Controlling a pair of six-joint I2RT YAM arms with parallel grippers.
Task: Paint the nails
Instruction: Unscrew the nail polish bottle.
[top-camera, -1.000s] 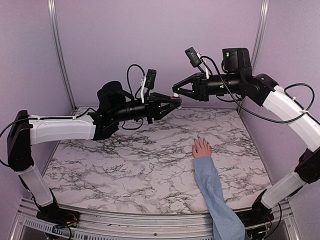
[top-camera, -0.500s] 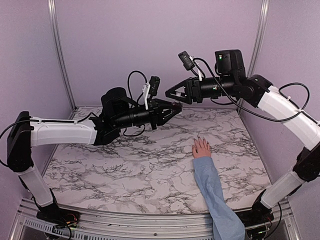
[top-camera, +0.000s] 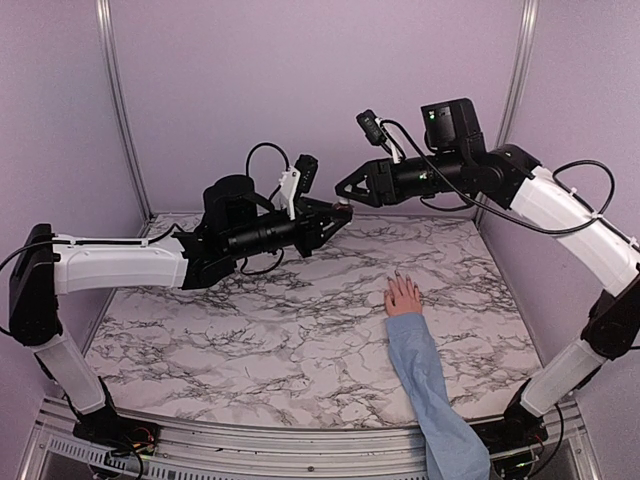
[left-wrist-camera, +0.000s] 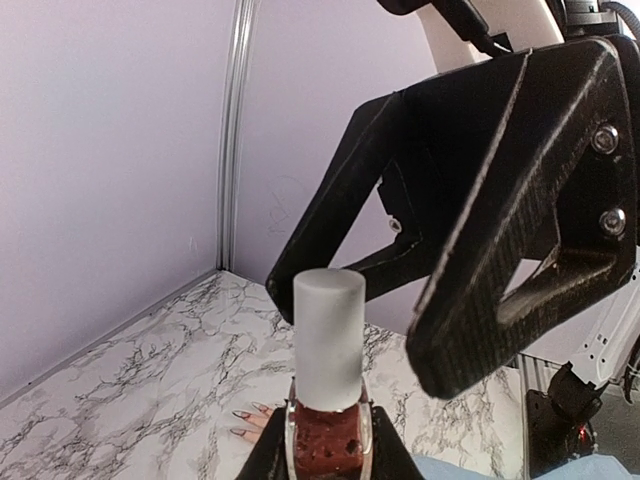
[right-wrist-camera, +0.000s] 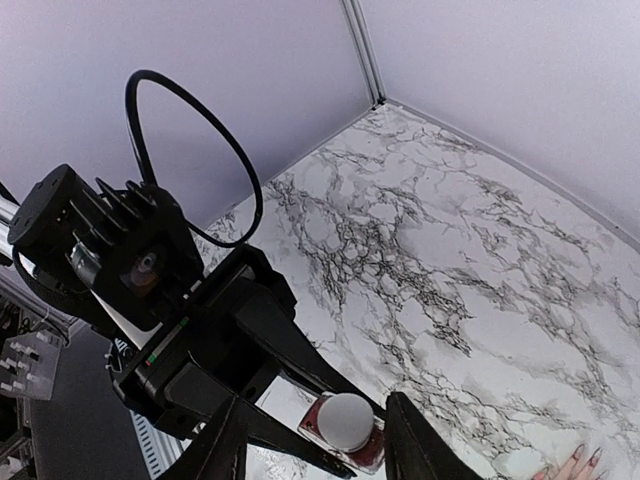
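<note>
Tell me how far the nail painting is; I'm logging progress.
Done: left end effector grips the dark-red glass polish bottle. In hand: open right end effector straddles its white cylindrical cap, unclamped. Left: uncapping and brushing the nails of the pinkish hand on the marble table.

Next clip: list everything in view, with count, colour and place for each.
nail polish bottle: one, dark red, held above the table's far part
cap: one, white, on the bottle
pinkish hand: one, flat on the table, right of centre
nails: dark-looking, count unclear, on that hand's fingertips
sleeve: one, light blue, from wrist to near edge
table: one, white marble with black veins
walls: lilac, back and sides
frame posts: two, silver, back corners
left hand: one, black, shut on the bottle
right hand: one, black, open, jaws either side of the cap
</note>
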